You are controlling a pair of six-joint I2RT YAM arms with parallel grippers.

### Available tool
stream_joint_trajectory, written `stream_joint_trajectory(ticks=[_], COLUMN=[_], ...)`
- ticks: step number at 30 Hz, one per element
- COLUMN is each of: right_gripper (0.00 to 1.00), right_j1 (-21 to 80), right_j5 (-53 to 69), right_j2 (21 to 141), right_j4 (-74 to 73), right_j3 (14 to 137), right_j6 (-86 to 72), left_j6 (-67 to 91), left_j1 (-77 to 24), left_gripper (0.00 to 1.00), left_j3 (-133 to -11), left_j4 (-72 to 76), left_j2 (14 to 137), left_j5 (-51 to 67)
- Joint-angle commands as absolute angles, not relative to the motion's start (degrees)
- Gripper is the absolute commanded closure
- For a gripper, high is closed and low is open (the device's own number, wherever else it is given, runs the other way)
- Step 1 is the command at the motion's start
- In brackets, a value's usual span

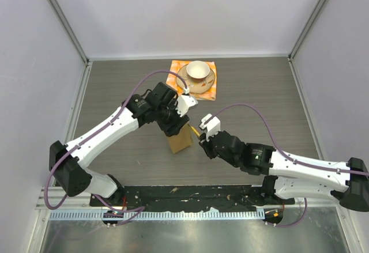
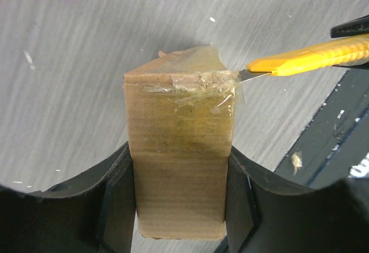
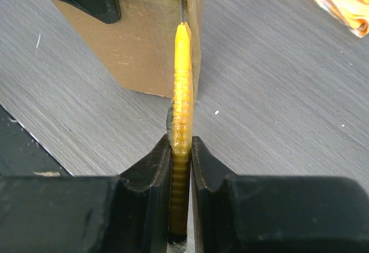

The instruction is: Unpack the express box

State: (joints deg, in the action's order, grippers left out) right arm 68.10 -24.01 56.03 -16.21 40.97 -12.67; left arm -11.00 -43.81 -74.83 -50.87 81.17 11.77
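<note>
Grey wood-grain worktop (image 1: 259,91) stretches between pale walls (image 1: 34,63), and both my arms lean in over its middle. On the left, my left gripper (image 1: 174,127) is clenched across the express box (image 2: 179,149), one finger on each side. It holds the box up in the air above the worktop, near the centre and a little in front of the cloth. I judge that this hold has one purpose: to brace the box upright, so its sealed end faces up and it cannot shift or turn when pressed from the side. Clear tape (image 2: 196,89) wraps that top end, wrinkled over the closed flaps.

Just to the right, the knife (image 2: 311,57) comes in level, its thin blade (image 2: 253,75) touching the taped upper right corner of the box. My right gripper (image 3: 182,149) is clamped on the yellow handle, which sits edge-on between the fingers. I take that as the way to keep the blade from twisting while it slits the seal. The cut looks barely begun to me; the flaps are closed and nothing is out of the box.

Counting from left to right: one express box with one wrap of tape on it. At the back, well apart from the cutting, one orange checkered cloth (image 1: 212,93) carries one saucer (image 1: 211,80) and one cup (image 1: 198,68). Then one knife, and two grippers, both occupied.
</note>
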Motion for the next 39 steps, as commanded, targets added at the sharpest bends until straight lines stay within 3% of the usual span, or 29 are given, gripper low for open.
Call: stream_joint_trajectory(ticks=[1,10,17,20,23,24,28,29,31,39], right_gripper=[0.99,0.99,0.99,0.99,0.99,0.99,0.99,0.99,0.99,0.99], right_j1=[66.4,66.0,66.0,66.0,66.0,66.0,66.1,66.0,66.0,66.0], right_j5=[-28.1,-22.6,-23.1,-23.6,-23.3,-23.0,-22.7,-22.7,-22.6,-22.1], right_j2=[52.1,45.3,38.8,37.4,37.0,37.3,38.1,38.1,38.7,40.5], right_j4=[-2.9,-15.5,-23.6,-24.6,-24.6,-24.6,-25.0,-25.2,-25.4,-26.1], right_j3=[46.6,44.8,44.6,44.4,44.3,44.3,45.0,45.2,45.7,47.6], right_j6=[-14.4,-18.3,-20.2,-20.5,-20.6,-20.5,-20.0,-20.0,-20.1,-20.0], left_j6=[-15.8,-17.0,-16.1,-15.6,-14.8,-14.6,-14.2,-13.8,-13.5,-13.9], left_j1=[-47.3,-48.3,-48.4,-48.4,-48.4,-48.4,-48.4,-48.4,-48.4,-48.4], left_gripper=[0.96,0.95,0.91,0.83,0.56,0.42,0.29,0.15,0.00,0.00], left_j3=[-78.3,-71.3,-70.6,-71.4,-72.9,-73.4,-75.7,-76.4,-77.0,-79.9], left_j4=[-52.4,-49.8,-49.7,-49.9,-51.0,-51.3,-52.6,-53.0,-53.4,-55.2], left_j2=[81.5,81.8,82.6,83.1,83.2,83.1,82.3,81.8,81.4,79.0], left_j5=[9.6,-1.4,-1.4,-0.3,2.0,2.2,4.5,5.1,6.9,9.5])
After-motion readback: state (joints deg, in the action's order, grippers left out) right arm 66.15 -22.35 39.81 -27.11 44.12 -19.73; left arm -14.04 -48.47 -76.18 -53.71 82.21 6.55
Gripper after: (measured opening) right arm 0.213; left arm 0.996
